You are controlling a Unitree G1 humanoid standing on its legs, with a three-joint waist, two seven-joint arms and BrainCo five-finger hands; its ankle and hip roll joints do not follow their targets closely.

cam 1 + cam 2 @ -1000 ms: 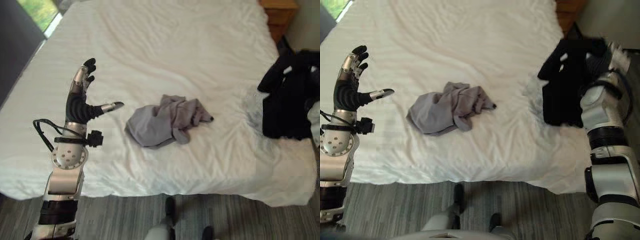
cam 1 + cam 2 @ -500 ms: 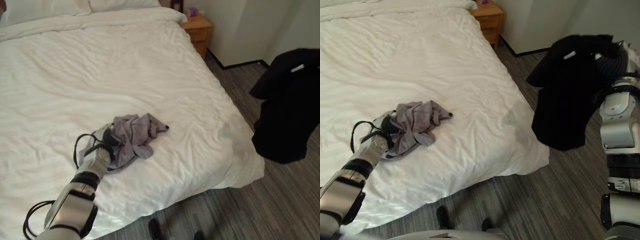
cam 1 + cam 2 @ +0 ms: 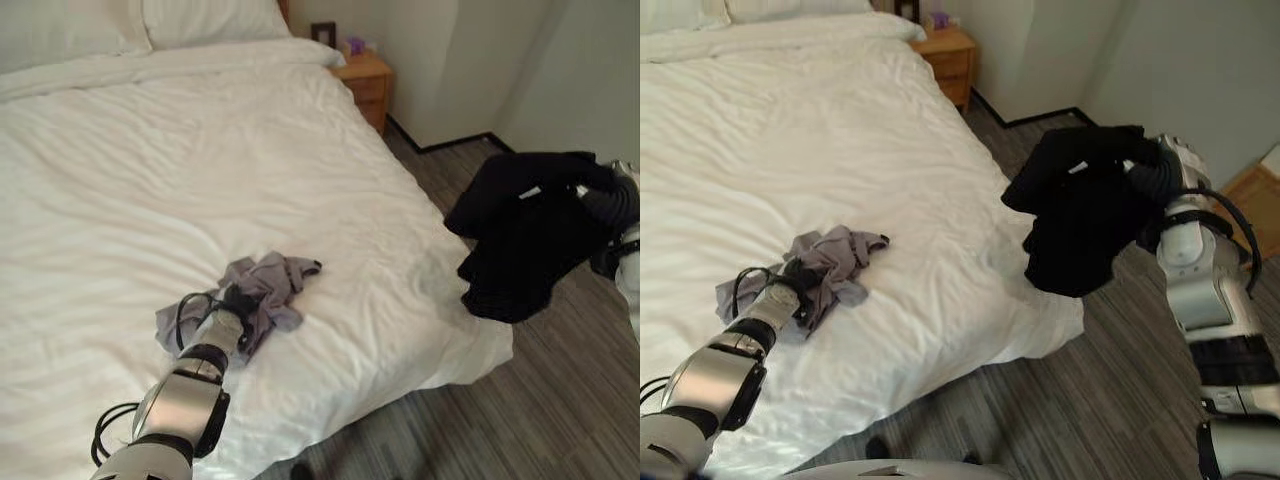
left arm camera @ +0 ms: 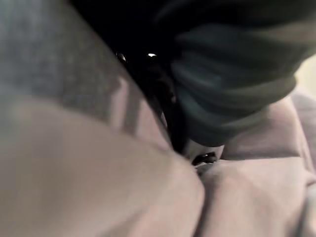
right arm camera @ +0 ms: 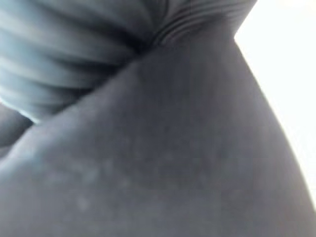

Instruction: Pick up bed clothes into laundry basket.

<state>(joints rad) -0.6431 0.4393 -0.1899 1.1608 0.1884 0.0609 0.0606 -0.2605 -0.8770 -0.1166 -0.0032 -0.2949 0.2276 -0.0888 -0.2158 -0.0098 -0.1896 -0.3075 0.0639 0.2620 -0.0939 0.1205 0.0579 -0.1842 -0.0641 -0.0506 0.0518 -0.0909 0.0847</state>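
A crumpled grey garment point(image 3: 272, 283) lies on the white bed point(image 3: 150, 150) near its foot edge. My left hand point(image 3: 233, 300) is pushed into the garment's near side, and grey cloth point(image 4: 247, 197) bunches up against its ribbed cover point(image 4: 232, 79). A black garment point(image 3: 1080, 215) hangs from my right hand point(image 3: 1160, 172), off the bed's corner and above the floor. In the right wrist view the dark cloth point(image 5: 173, 163) lies against the hand's ribbed cover point(image 5: 74, 39).
A wooden nightstand point(image 3: 365, 75) stands at the bed's far right corner, with pillows point(image 3: 70, 25) at the head. Grey plank floor point(image 3: 1110, 380) runs along the bed's right side to the wall. A wooden piece point(image 3: 1255, 195) shows at the far right.
The camera has turned toward the bed's right side. My left hand dropped from raised and open above the bed into the grey garment. My right arm swung the black garment out over the floor.
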